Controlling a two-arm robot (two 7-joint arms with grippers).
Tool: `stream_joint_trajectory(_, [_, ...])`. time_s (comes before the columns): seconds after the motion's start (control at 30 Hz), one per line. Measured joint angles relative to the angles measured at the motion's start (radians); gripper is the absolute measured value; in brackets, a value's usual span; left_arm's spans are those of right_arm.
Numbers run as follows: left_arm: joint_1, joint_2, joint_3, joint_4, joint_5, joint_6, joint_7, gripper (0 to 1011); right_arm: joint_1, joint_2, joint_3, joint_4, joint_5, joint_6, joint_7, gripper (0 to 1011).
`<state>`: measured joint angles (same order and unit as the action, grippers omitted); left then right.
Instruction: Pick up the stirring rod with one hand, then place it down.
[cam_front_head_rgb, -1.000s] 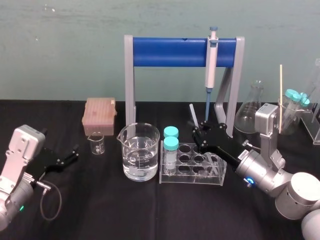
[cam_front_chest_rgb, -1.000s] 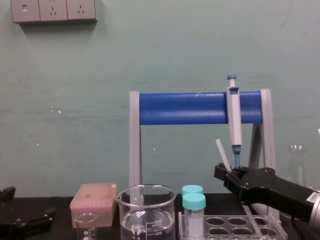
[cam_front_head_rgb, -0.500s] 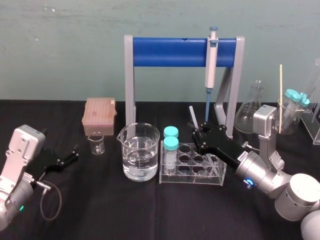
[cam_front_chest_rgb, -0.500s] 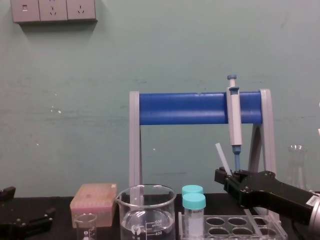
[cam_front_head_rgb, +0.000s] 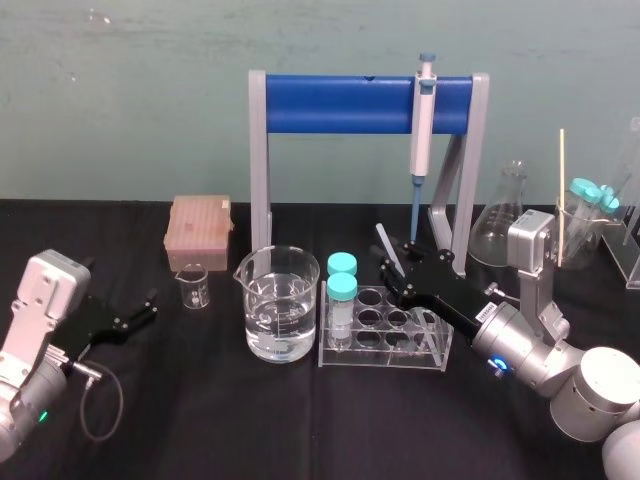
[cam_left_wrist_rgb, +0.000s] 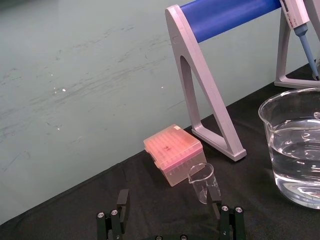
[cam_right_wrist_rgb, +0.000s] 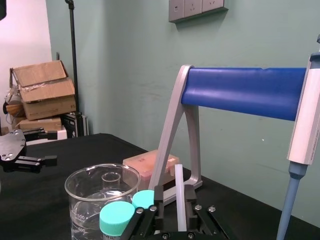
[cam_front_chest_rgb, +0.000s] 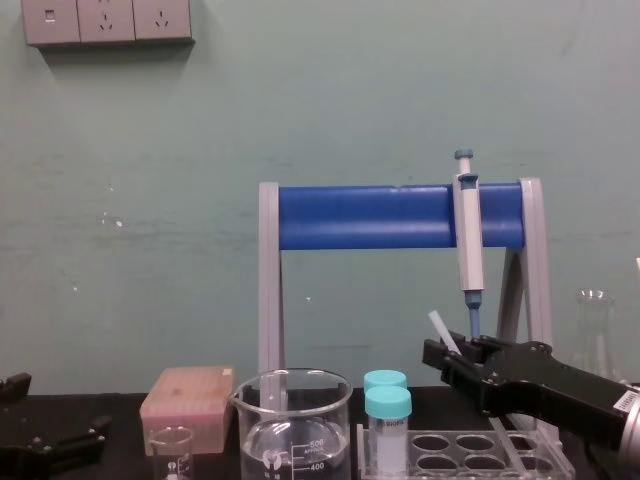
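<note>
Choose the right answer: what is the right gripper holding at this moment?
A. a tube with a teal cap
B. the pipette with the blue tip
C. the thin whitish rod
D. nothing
D: the right gripper has opened around the thin whitish rod, whose top sticks up above it, while the pipette hangs on the blue stand; the left gripper sits open, far to the left.
</note>
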<state>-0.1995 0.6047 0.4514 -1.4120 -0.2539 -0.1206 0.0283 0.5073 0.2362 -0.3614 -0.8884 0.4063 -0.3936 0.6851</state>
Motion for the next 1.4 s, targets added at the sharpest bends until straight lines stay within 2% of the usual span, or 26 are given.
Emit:
stream_joint_trajectory(0.1, [0.0, 0.0, 0.0, 0.0, 0.0, 0.0, 0.0, 1000, 0.0, 0.0, 0.0, 0.0, 0.0, 0.0, 0.0, 321])
stream_joint_trajectory(0.13, [0.0, 0.0, 0.0, 0.0, 0.0, 0.0, 0.0, 1000, 0.0, 0.0, 0.0, 0.0, 0.0, 0.0, 0.0, 382])
stream_joint_trajectory(0.2, [0.0, 0.0, 0.0, 0.0, 0.0, 0.0, 0.0, 1000, 0.0, 0.0, 0.0, 0.0, 0.0, 0.0, 0.0, 411])
stream_joint_trajectory(0.37, [0.0, 0.0, 0.0, 0.0, 0.0, 0.0, 0.0, 1000, 0.0, 0.0, 0.0, -0.001, 0.001, 0.0, 0.0, 605])
stream_joint_trajectory(0.43, [0.0, 0.0, 0.0, 0.0, 0.0, 0.0, 0.0, 1000, 0.0, 0.0, 0.0, -0.001, 0.001, 0.0, 0.0, 645])
stream_joint_trajectory(0.5, [0.0, 0.0, 0.0, 0.0, 0.0, 0.0, 0.0, 1000, 0.0, 0.0, 0.0, -0.001, 0.001, 0.0, 0.0, 742])
stream_joint_trajectory(0.77, [0.0, 0.0, 0.0, 0.0, 0.0, 0.0, 0.0, 1000, 0.0, 0.0, 0.0, -0.001, 0.001, -0.001, 0.001, 953])
stream_joint_trajectory(0.83, [0.0, 0.0, 0.0, 0.0, 0.0, 0.0, 0.0, 1000, 0.003, 0.0, 0.001, -0.001, 0.001, -0.017, 0.009, 1003])
stream_joint_trajectory(1.0, [0.0, 0.0, 0.0, 0.0, 0.0, 0.0, 0.0, 1000, 0.01, -0.004, 0.011, -0.012, 0.005, -0.048, 0.011, 1003])
stream_joint_trajectory(1.17, [0.0, 0.0, 0.0, 0.0, 0.0, 0.0, 0.0, 1000, 0.016, -0.012, 0.042, -0.052, 0.012, -0.101, -0.019, 1003])
stream_joint_trajectory(1.27, [0.0, 0.0, 0.0, 0.0, 0.0, 0.0, 0.0, 1000, 0.013, -0.013, 0.073, -0.095, 0.003, -0.131, -0.067, 1003])
stream_joint_trajectory(1.3, [0.0, 0.0, 0.0, 0.0, 0.0, 0.0, 0.0, 1000, 0.013, -0.013, 0.073, -0.095, 0.003, -0.131, -0.067, 1003])
stream_joint_trajectory(1.4, [0.0, 0.0, 0.0, 0.0, 0.0, 0.0, 0.0, 1000, -0.014, 0.0, 0.108, -0.154, -0.033, -0.117, -0.153, 1003])
